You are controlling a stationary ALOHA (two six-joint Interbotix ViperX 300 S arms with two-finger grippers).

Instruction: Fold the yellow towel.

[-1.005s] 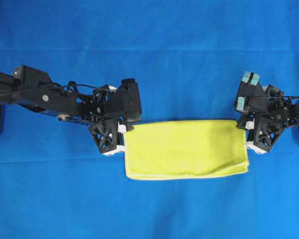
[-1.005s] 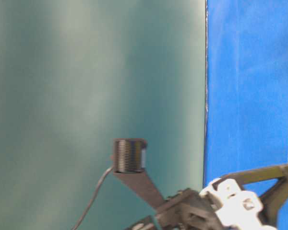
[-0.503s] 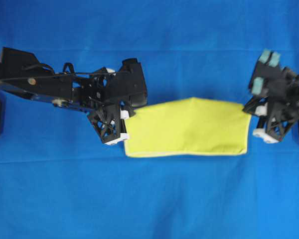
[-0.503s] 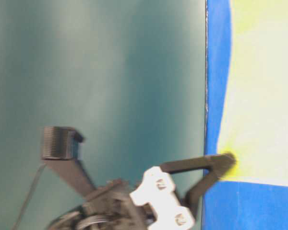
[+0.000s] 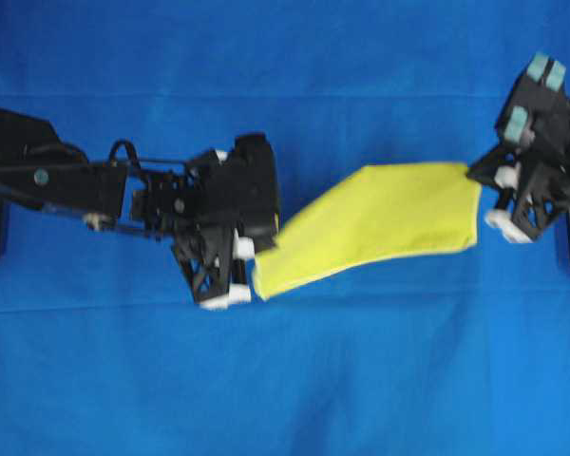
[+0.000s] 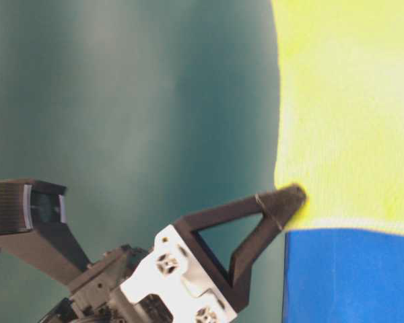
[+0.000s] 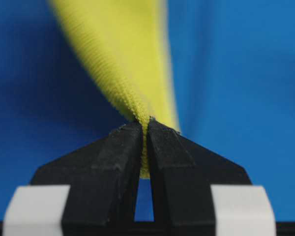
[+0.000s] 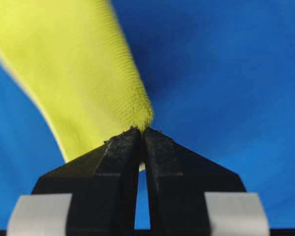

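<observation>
The yellow towel (image 5: pixel 375 223), folded to a long band, hangs in the air between both arms, slanting from lower left up to the right. My left gripper (image 5: pixel 254 269) is shut on its left end; the wrist view shows the yellow towel (image 7: pixel 130 73) pinched between the black fingers (image 7: pixel 113 162). My right gripper (image 5: pixel 477 179) is shut on the right end, where the yellow towel (image 8: pixel 73 73) runs off up and left. The table-level view shows one black finger (image 6: pixel 273 205) on the yellow towel (image 6: pixel 350 108) at its lower corner.
A blue cloth (image 5: pixel 285 380) covers the whole table. The left arm (image 5: pixel 95 185) stretches in from the left edge. A black camera mount (image 6: pixel 23 208) stands in the table-level view against a teal wall (image 6: pixel 135 101).
Both grippers have lifted the towel off the table. The right gripper rose and moved further right and back; the left end rose too but barely moved across the table, so the band now slants.
</observation>
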